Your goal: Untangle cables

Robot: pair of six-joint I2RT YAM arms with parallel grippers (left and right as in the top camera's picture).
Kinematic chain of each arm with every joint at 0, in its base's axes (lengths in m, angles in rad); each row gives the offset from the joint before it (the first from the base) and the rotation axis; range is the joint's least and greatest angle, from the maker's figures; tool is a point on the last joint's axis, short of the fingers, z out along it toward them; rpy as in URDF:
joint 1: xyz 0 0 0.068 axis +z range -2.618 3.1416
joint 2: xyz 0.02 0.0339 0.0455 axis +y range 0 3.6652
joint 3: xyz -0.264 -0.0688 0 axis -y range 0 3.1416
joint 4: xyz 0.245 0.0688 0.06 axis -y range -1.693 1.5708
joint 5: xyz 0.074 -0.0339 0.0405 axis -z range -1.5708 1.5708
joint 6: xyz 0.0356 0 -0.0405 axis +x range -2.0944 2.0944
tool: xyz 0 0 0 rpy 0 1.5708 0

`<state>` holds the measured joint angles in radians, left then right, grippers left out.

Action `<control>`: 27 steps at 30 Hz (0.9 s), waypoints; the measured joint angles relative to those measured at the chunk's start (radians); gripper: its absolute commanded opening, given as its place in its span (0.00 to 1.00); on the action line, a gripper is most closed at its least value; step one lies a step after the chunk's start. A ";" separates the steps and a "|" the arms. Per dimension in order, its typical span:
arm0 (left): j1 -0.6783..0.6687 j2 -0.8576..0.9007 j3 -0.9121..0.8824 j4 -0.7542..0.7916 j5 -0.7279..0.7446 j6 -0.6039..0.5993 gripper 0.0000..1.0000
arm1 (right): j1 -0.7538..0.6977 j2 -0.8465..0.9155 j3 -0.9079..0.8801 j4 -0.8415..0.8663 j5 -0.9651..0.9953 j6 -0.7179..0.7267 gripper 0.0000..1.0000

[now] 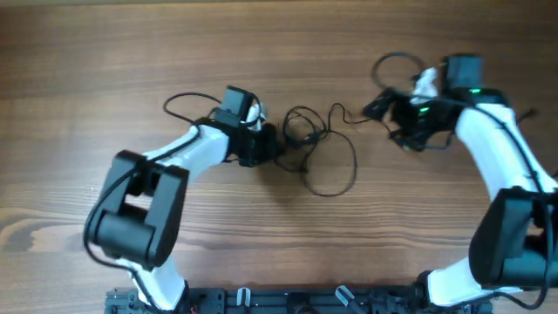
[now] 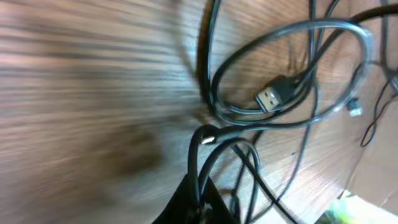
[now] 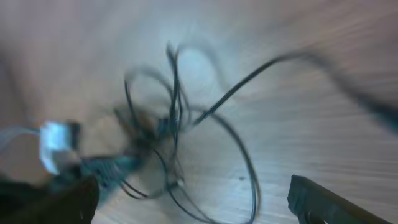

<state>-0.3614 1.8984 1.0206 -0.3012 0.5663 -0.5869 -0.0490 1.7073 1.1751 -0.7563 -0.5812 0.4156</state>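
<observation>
A: From overhead, where are the cables (image 1: 302,131)?

B: In a loose tangle mid-table (image 1: 131,52), between the two arms, with one wide loop sagging toward the robot. The left gripper (image 1: 266,144) sits at the tangle's left edge and the right gripper (image 1: 377,109) at the end of a strand on the right. From up there I cannot read either set of jaws.

A: Do the wrist cameras help?

B: Yes. The left wrist view shows the left gripper (image 2: 200,199) pinched closed on a cord, which bends up from its tip. Beyond it, the cables (image 2: 298,26) coil in rings around a USB plug (image 2: 273,98), which is too small to pick out from overhead.

A: And the right?

B: The right wrist view shows its fingers (image 3: 323,202) at the picture's bottom corners, so the right gripper (image 3: 193,196) is spread wide with nothing in it. The cables (image 3: 174,118) lie ahead on the wood.

A: Anything unclear?

B: That view is badly smeared. A pale shape at its left edge cannot be identified, and which cord crosses over which cannot be told. The left wrist view's left half is blurred too.
</observation>
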 measured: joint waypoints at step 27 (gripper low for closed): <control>0.617 -0.602 0.000 -0.629 -0.417 -0.252 1.00 | 0.317 -0.170 -0.217 0.262 0.214 0.040 0.72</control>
<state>0.2554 1.2964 1.0203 -0.9306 0.1490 -0.8387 0.2676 1.5372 0.9581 -0.4938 -0.3672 0.4553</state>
